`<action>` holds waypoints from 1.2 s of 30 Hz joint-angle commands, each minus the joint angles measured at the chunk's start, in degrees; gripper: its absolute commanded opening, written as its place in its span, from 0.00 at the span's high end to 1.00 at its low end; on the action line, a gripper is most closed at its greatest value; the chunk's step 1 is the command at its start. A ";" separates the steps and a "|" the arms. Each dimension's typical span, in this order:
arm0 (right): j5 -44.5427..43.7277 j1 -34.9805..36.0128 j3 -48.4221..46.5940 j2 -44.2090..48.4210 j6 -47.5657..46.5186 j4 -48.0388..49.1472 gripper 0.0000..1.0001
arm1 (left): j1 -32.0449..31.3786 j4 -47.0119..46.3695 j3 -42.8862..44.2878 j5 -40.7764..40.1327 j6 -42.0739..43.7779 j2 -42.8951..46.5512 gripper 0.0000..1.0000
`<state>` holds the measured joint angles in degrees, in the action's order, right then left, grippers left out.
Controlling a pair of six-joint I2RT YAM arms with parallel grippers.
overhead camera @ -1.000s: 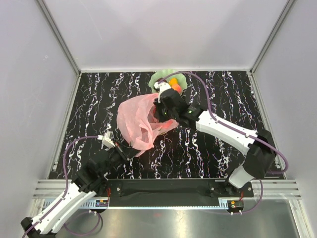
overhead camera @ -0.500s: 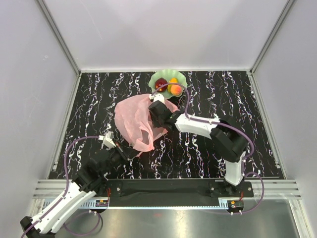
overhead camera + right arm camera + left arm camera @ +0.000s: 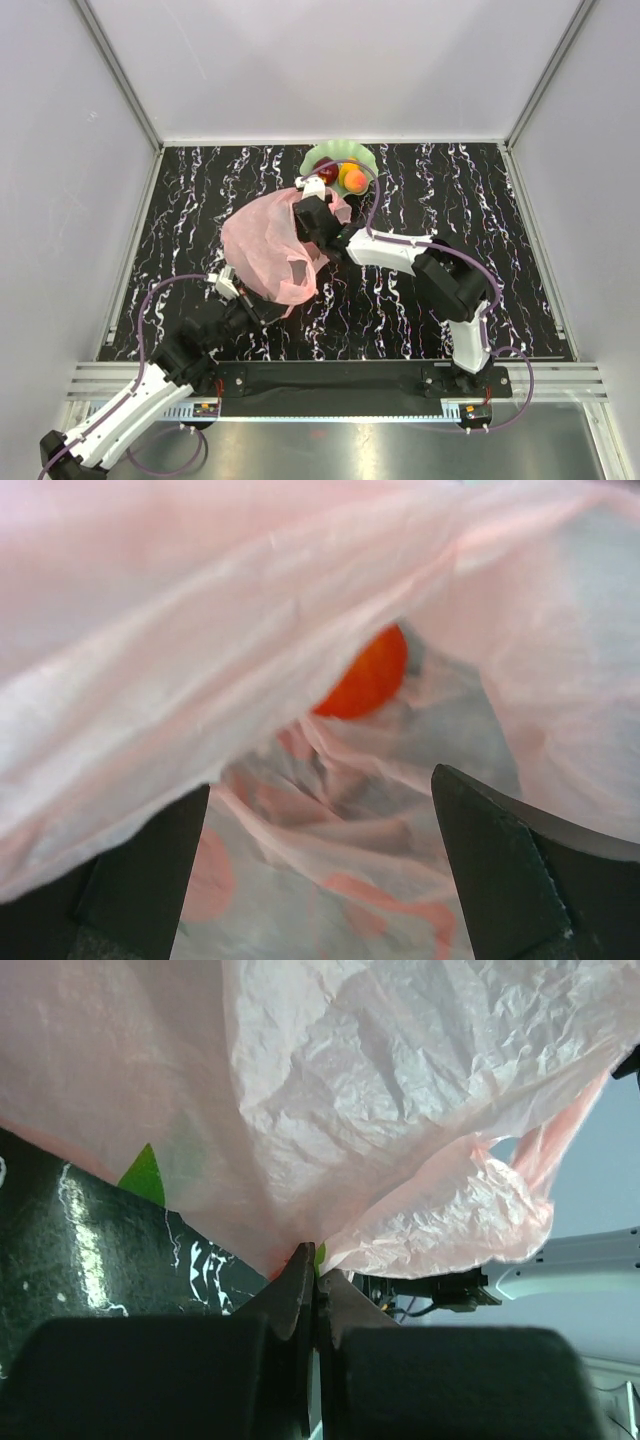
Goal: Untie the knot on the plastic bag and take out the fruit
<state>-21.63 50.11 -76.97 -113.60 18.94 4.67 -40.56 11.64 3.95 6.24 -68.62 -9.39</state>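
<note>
Left gripper (image 3: 315, 1262): mine, pressed together on a pinch of the bag (image 3: 262, 250) at its near corner. I judge this anchors the film and keeps it taut while the other arm works. The bag lies bunched mid-table, between my two arms. Right gripper (image 3: 320, 850): fingers spread wide, gripping nothing, pushed into the open mouth and facing an orange-red fruit (image 3: 368, 675) deeper in. Beyond, the dish (image 3: 340, 150) holds two pieces, likely the drop spot.
</note>
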 commanded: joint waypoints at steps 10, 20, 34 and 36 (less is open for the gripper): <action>1.69 0.34 -10.56 -9.34 3.21 7.11 0.00 | -0.23 -9.17 3.08 13.87 -5.29 -2.56 1.00; -0.17 0.08 -27.61 -23.24 3.91 -1.33 0.00 | -0.31 -12.34 3.61 17.75 -7.23 -2.48 1.00; 6.76 -3.17 -21.22 -20.89 4.97 -2.93 0.50 | -0.40 -0.14 3.96 10.39 -4.16 3.23 1.00; 8.79 -3.26 -17.18 -17.12 3.92 -1.95 0.65 | -0.31 1.89 4.31 8.71 -3.02 3.67 1.00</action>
<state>-16.80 47.59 -98.89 -135.96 23.35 3.70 -40.62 10.26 5.32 17.41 -74.15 -6.68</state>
